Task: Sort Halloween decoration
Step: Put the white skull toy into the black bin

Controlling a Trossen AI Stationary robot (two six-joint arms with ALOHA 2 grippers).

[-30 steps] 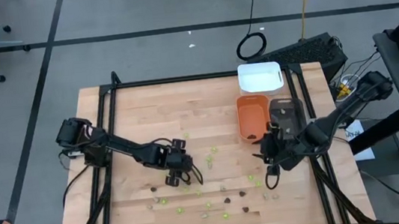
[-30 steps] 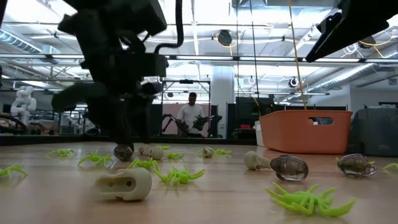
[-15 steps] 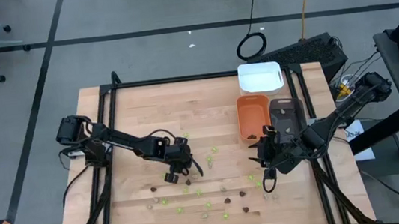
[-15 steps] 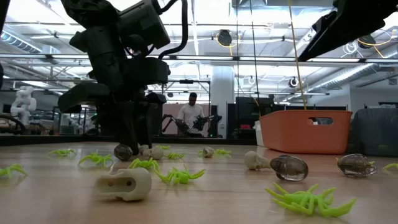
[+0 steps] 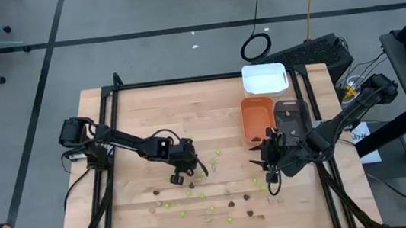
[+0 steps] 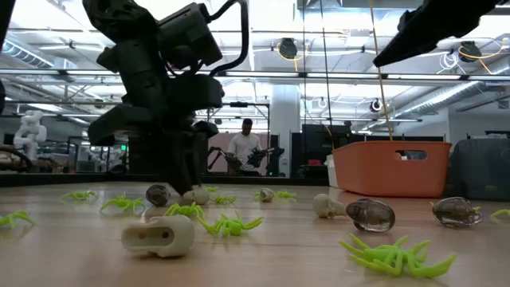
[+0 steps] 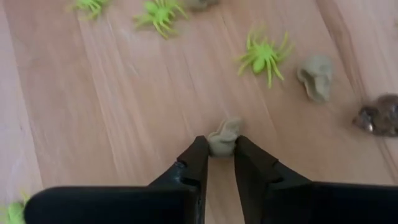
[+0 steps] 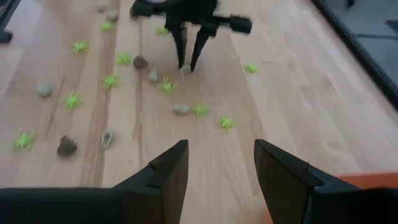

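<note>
Overhead, the left claw point(image 5: 183, 171) is being held mid-bench among scattered decoration pieces point(image 5: 212, 209); the right claw point(image 5: 263, 161), fingers parted and empty, is hanging beside the orange tray point(image 5: 256, 118). Through the left wrist, a pale skull point(image 7: 224, 138) is being pinched at its sides; it is judged light, rigid, easily squirted loose.

Pale, smooth-grained wooden tabletop point(image 7: 93, 124) with a faint satin sheen carries lime-green plastic spiders point(image 7: 264, 55), a matt beige-grey skull piece point(image 7: 316, 77) and a glossy dark brown bead-like piece point(image 6: 371, 214); beside them, a smooth orange plastic bin point(image 6: 390, 168).
</note>
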